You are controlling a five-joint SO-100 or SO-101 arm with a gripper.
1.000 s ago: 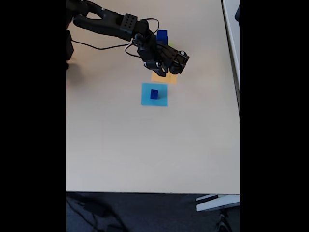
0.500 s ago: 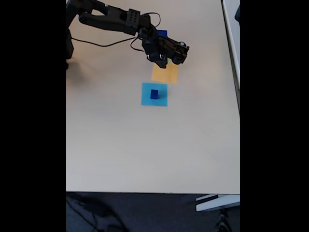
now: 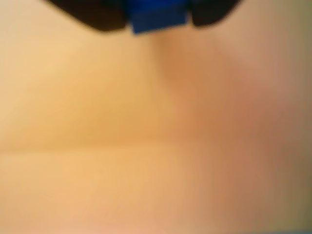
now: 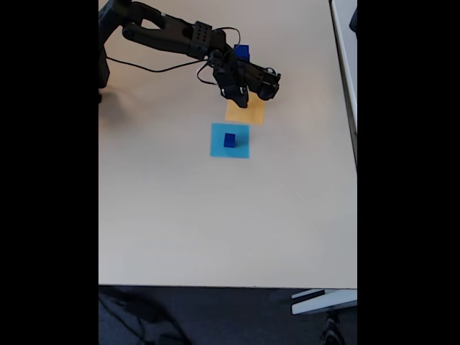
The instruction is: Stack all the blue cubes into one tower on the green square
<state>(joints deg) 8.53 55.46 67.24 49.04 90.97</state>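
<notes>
Fixed view high overhead; wrist view hugs table (image 4: 215,215).

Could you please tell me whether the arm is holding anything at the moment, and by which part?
Yes: in the wrist view a blue cube sits between the dark fingers of the tool, held by its two opposite sides.

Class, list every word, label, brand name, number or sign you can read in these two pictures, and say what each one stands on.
None: no readable text in either view.
The wrist view is too blurred to show any print on the blue cube between the gripper's fingers.
In the fixed view the arm, the orange square, the light-blue square and the small blue cube on it carry no visible markings.
</notes>
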